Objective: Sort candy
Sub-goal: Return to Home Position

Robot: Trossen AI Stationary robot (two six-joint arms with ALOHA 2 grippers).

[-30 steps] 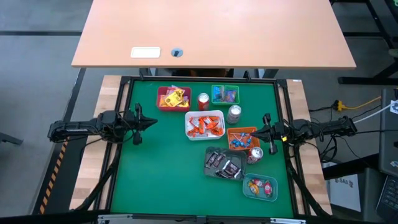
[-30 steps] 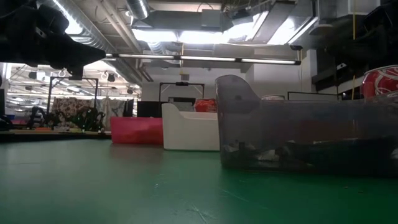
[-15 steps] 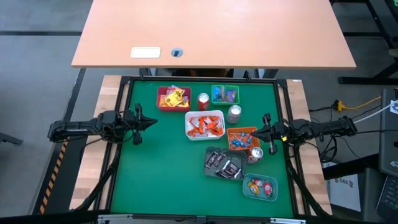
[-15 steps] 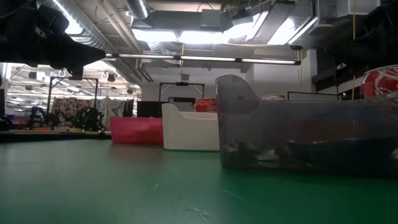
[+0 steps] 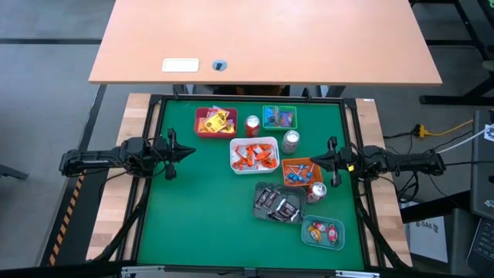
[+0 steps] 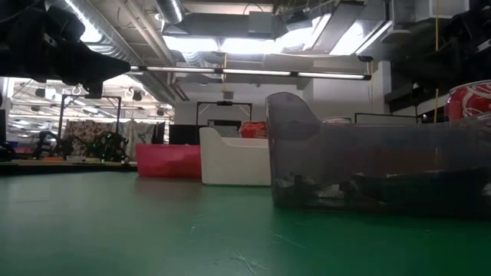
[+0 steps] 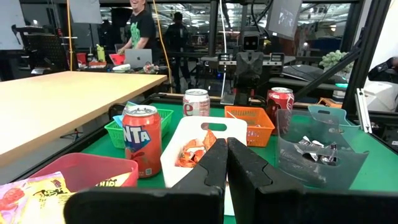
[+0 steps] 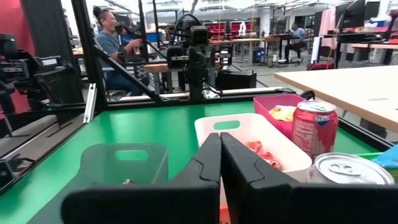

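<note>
The candy lies sorted in trays on the green mat. Yellow sweets are in the red tray [image 5: 214, 121] and blue ones in the green tray [image 5: 279, 117]. Orange-red ones are in the white tray [image 5: 254, 155], and blue ones in the orange tray [image 5: 300, 171]. Dark wrappers are in the clear grey tray [image 5: 279, 203], red ones in the teal tray [image 5: 323, 232]. My left gripper [image 5: 189, 152] is shut and empty, left of the white tray. My right gripper [image 5: 311, 161] is shut and empty, at the orange tray's far right corner.
A red soda can [image 5: 252, 125] stands between the red and green trays. A silver can [image 5: 290, 141] stands right of the white tray, and another can [image 5: 317, 191] near the orange tray. The mat's near left part [image 5: 193, 216] is bare. A person shows beyond the table [image 8: 115, 37].
My right gripper has shifted slightly toward the table's far edge, and its arm now lies level across the right side. Its fingers stay shut. No candy or tray has moved.
</note>
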